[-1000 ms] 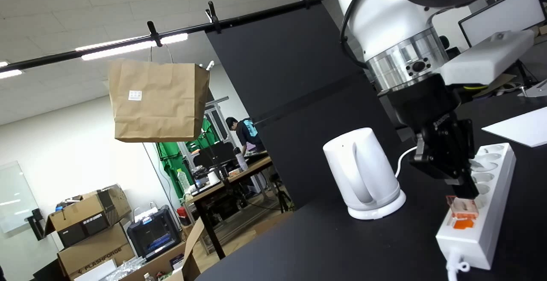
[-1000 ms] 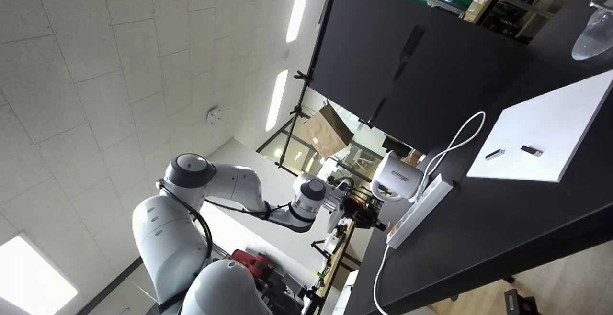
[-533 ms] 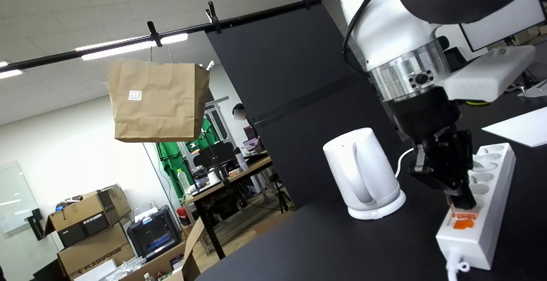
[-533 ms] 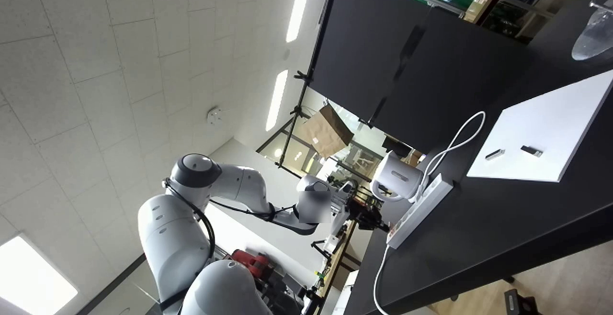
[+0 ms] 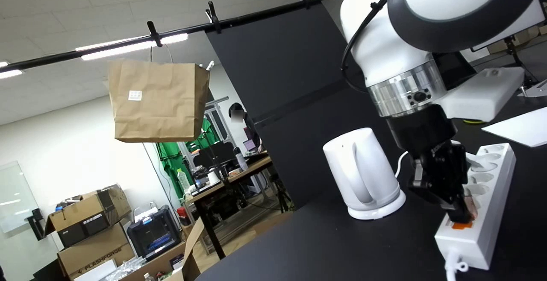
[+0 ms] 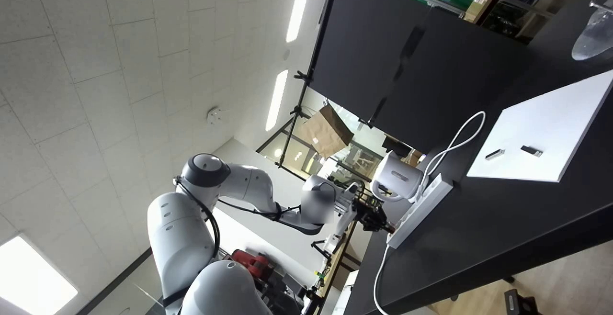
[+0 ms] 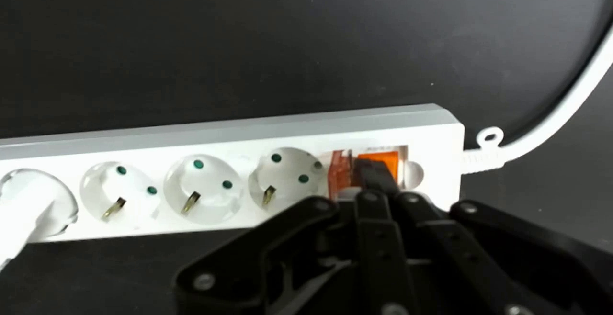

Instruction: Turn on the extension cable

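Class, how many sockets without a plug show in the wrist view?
3: left socket beside the white plug, middle socket, right socket nearest the orange switch. More may lie out of frame.

Kettle (image 5: 363, 170) stands beside extension cable (image 5: 488, 204); gripper (image 7: 376, 176) over switch (image 7: 391, 159).

surface: black tabletop (image 6: 479, 229); straight edge visible in an exterior view, a few pale specks in the wrist view. on it: white extension cable (image 6: 421, 213), lying with its sockets (image 7: 206, 181) up. its white cord (image 7: 570, 107) leaves the end with the orange switch (image 7: 391, 162) and curves away over the black. white electric kettle (image 5: 365, 170) upright on its base, near the extension cable, apart from it. second white cord (image 6: 450, 149), looped, beside the kettle. white board (image 6: 550, 114) flat, near the extension cable's opposite end, black showing between. translucent object (image 6: 594, 37) cut off at the view's border; type not determinable.
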Robot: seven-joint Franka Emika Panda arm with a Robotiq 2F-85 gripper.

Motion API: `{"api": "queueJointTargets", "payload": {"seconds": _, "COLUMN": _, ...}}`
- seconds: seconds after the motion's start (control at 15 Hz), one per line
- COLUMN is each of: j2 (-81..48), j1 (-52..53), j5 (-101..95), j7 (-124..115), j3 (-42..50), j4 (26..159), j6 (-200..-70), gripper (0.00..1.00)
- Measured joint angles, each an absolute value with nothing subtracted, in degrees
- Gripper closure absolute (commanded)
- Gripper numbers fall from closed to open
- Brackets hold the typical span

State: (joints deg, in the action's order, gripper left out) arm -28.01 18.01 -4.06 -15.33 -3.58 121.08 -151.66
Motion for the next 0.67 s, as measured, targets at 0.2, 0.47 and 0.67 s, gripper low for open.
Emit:
{"api": "queueJointTargets", "payload": {"seconds": 0.2, "j2": -28.65, "j1": 17.07, "j5": -2.32, "j7": -13.64, "j3": -4.40, "j4": 119.95, "j6": -150.65, "gripper": 1.00}}
{"api": "queueJointTargets", "payload": {"seconds": 0.47, "j2": -28.98, "j1": 16.65, "j5": -1.89, "j7": -13.23, "j3": -4.75, "j4": 119.38, "j6": -150.01, "gripper": 1.00}}
{"api": "queueJointTargets", "payload": {"seconds": 0.67, "j2": -28.93, "j1": 17.40, "j5": -2.62, "j7": -14.03, "j3": -4.19, "j4": 119.75, "j6": -150.70, "gripper": 1.00}}
